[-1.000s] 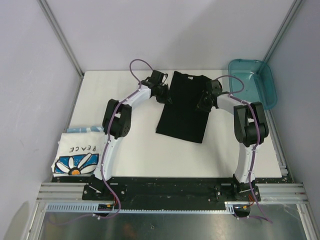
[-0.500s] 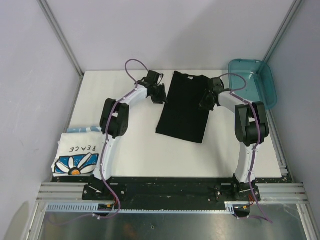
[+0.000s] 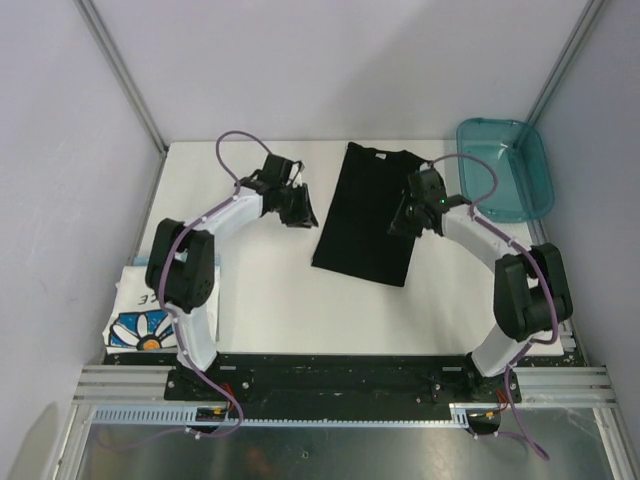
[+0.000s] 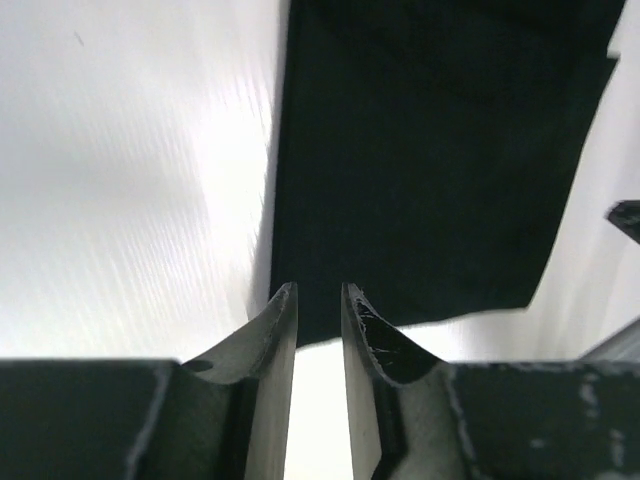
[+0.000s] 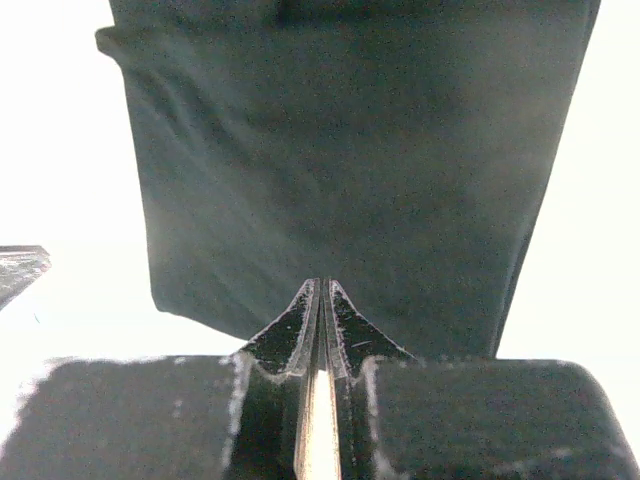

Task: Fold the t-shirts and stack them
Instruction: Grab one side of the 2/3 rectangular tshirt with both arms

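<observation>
Open lane: bare tabletop (image 3: 290,300) runs across the near half, between the arm bases and the black t-shirt (image 3: 362,215).

Black t-shirt lies flat at centre, a low obstruction.

Left tool (image 3: 300,212), fingers a narrow gap apart, stands just beside the shirt's left edge. Right tool (image 3: 398,225), fingers pressed together, is at its right edge. Both flank the centre.

Teal bin (image 3: 538,165) blocks the far right corner.

White daisy t-shirt (image 3: 135,328) occupies the near left edge, partly hidden by the left arm.

Walls close the left, right and far sides.
</observation>
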Robot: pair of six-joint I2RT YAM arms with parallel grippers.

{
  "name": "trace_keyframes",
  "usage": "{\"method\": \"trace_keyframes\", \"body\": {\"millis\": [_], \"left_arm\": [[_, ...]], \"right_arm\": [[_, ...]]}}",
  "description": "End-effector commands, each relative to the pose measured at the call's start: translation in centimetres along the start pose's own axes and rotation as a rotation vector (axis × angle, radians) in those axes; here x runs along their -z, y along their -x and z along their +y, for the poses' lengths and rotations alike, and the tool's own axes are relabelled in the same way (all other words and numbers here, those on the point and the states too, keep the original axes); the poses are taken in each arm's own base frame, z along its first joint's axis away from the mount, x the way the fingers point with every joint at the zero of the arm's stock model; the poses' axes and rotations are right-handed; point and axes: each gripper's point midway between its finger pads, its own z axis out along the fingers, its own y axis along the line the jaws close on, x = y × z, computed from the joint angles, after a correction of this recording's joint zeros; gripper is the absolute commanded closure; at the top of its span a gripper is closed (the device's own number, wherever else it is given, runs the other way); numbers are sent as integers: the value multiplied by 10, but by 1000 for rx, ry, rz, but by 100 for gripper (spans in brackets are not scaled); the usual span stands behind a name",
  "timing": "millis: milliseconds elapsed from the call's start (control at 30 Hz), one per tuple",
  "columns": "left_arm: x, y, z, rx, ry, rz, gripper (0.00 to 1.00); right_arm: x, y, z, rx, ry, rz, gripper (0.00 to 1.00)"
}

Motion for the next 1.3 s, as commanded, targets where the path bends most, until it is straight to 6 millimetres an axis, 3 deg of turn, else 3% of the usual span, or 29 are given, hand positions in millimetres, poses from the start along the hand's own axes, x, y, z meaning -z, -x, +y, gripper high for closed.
{"method": "trace_keyframes", "body": {"millis": [0,100,233,400,633,767,1100,1267], "left_arm": [[20,-28,-37,-52,-153,27,73],[18,-46,-40,-69,-161,55,74],[-1,-67,-31,-52,-159,92,75],[-20,-90,-5,-1,-84,138,81],[-24,-113,28,46,36,152,83],[-20,-113,32,52,44,145,84],[15,-87,-1,28,-69,62,82],[19,-84,-5,30,-81,52,82]], "right_arm": [[6,-46,-9,-77,24,72,92],[8,-70,-16,-95,31,100,93],[9,-92,-33,-114,8,119,93],[9,-113,-54,-132,-27,146,93],[15,-129,-76,-142,-61,161,93],[21,-129,-89,-166,-63,156,93],[38,-125,-88,-168,-44,131,92],[43,-115,-83,-177,-34,79,78]]}}
